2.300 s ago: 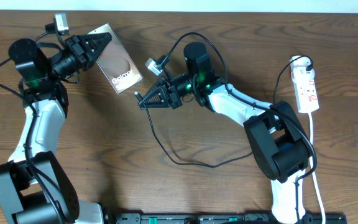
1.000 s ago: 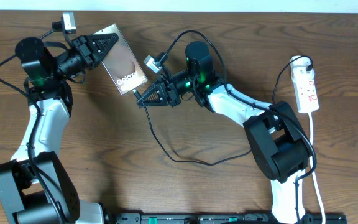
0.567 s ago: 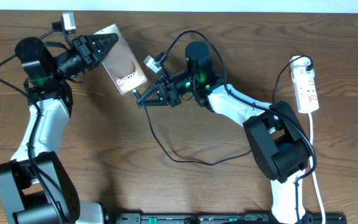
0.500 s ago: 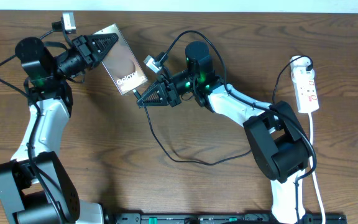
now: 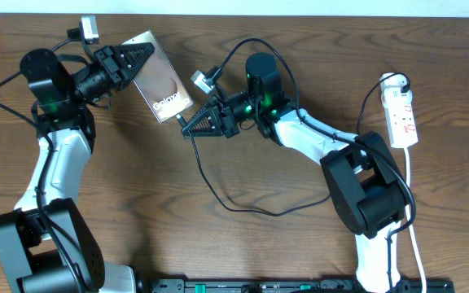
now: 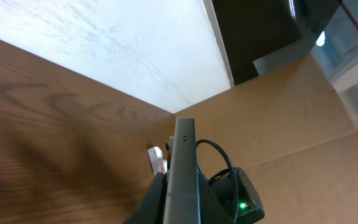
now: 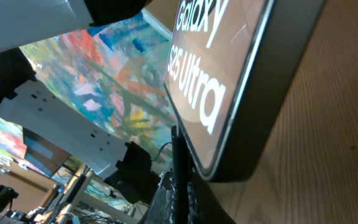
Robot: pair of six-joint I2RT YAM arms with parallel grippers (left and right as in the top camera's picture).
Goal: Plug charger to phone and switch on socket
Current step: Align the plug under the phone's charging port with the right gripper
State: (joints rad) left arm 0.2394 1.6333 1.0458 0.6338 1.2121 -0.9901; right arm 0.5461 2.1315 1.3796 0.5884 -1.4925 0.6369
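Phone (image 5: 159, 88) is up in my left gripper (image 5: 139, 57) right now. The jaws are clamped on it near the end away from the lettering, and it's tilted, with the bronze face and the "Galaxy" text turned up toward the overhead camera. From my left wrist I only see it edge-on (image 6: 183, 168), a thin slab sticking straight out from between my fingers.

My right gripper (image 5: 190, 128) is pinched on the charger (image 5: 234, 207), right at the plug tip (image 5: 182, 122). That tip sits just beside the lettered short end of the phone. In the right wrist view the "S25 Ultra" end (image 7: 229, 81) fills the frame and the thin black tip (image 7: 178, 165) comes up right under its edge. Honestly I can't tell from either view whether it's actually in the port or only touching the edge.

From the tip, the black cable drops in a big loose loop over the wooden table (image 5: 243, 260) and passes under my right arm.

As for what's holding what, the socket (image 5: 402, 118) lies flat near the right edge of the table, well apart from both grippers. It has the white adapter (image 5: 393, 81) plugged into its far end. A black cable curves in beside that adapter, and the strip's own white cord (image 5: 414, 212) trails toward the near edge. The red switch markings are too small for me to tell on from off.
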